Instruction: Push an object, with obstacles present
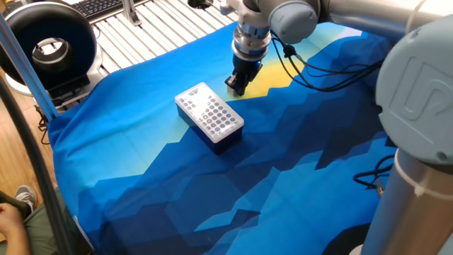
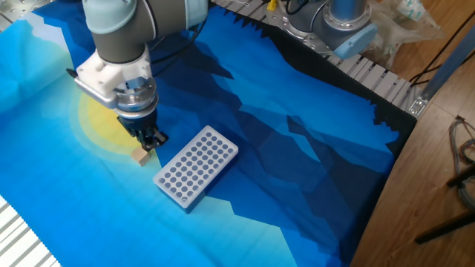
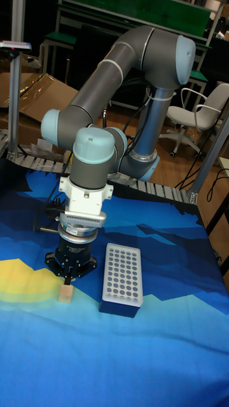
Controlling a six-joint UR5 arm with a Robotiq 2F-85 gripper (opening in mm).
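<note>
A tiny tan cube (image 2: 139, 156) (image 3: 65, 294) lies on the blue cloth at the edge of the yellow patch, mostly hidden behind the fingers in one fixed view (image 1: 230, 84). My gripper (image 2: 151, 142) (image 3: 69, 277) (image 1: 238, 86) stands upright with its fingers shut together, the tips low at the cloth and right against the cube. The obstacle, a white-topped block (image 2: 196, 166) (image 1: 209, 114) (image 3: 121, 274) full of small holes with dark sides, lies flat just beside the gripper, a small gap between them.
The blue and yellow cloth (image 2: 297, 148) covers the table. A slatted metal table edge (image 2: 371, 74) runs along the far side. A black round device (image 1: 49, 42) stands off the cloth's corner. Cables (image 1: 318, 67) trail from the wrist.
</note>
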